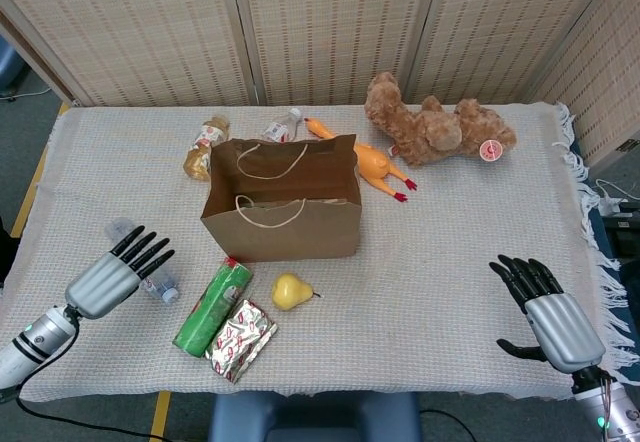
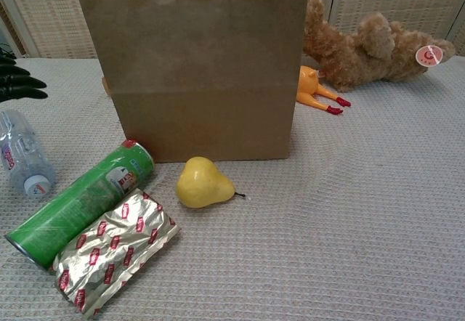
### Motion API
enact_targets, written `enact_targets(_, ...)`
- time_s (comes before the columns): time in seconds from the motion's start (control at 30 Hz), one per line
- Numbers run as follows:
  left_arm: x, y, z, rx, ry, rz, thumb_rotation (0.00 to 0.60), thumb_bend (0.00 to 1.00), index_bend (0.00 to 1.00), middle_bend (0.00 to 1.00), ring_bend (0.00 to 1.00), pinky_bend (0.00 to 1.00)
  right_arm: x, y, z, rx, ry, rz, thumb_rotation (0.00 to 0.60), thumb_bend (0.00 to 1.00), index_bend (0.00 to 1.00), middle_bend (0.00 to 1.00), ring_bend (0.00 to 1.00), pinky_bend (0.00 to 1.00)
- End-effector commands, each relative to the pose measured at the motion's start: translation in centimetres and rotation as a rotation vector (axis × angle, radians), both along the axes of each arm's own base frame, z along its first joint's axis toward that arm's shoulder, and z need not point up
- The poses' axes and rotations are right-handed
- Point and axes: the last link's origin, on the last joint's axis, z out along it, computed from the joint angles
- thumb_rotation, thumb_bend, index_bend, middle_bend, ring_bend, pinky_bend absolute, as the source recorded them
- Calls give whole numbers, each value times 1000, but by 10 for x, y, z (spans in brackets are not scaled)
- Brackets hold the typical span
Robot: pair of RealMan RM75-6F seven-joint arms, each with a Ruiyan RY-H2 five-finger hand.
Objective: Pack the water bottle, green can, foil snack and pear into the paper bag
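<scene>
The brown paper bag (image 1: 282,207) (image 2: 200,67) stands upright and open-topped mid-table. In front of it lie the yellow pear (image 1: 291,290) (image 2: 203,183), the green can (image 1: 213,305) (image 2: 78,202) and the foil snack (image 1: 240,339) (image 2: 115,251). The clear water bottle (image 1: 150,264) (image 2: 23,154) lies at the left, partly hidden under my left hand (image 1: 112,274), which hovers over it with fingers extended and apart; only its fingertips (image 2: 16,83) show in the chest view. My right hand (image 1: 545,307) is open at the front right, far from everything.
Behind the bag lie a brown teddy bear (image 1: 435,127) (image 2: 367,41), an orange rubber chicken (image 1: 365,162) (image 2: 314,90) and two small bottles (image 1: 205,145). The fringed table edge runs along the right side.
</scene>
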Motion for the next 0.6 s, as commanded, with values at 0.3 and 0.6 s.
enact_targets(0.3, 10, 21, -31, -81, 213, -76, 600, 336, 0, 0, 0, 13, 0, 0, -1, 15, -6, -5, 600, 22, 0, 0, 0, 0)
enact_targets(0.6, 5, 32, -34, -78, 335, -86, 600, 333, 0, 0, 0, 13, -4, -1, -1, 21, -6, -24, 600, 21, 0, 0, 0, 0)
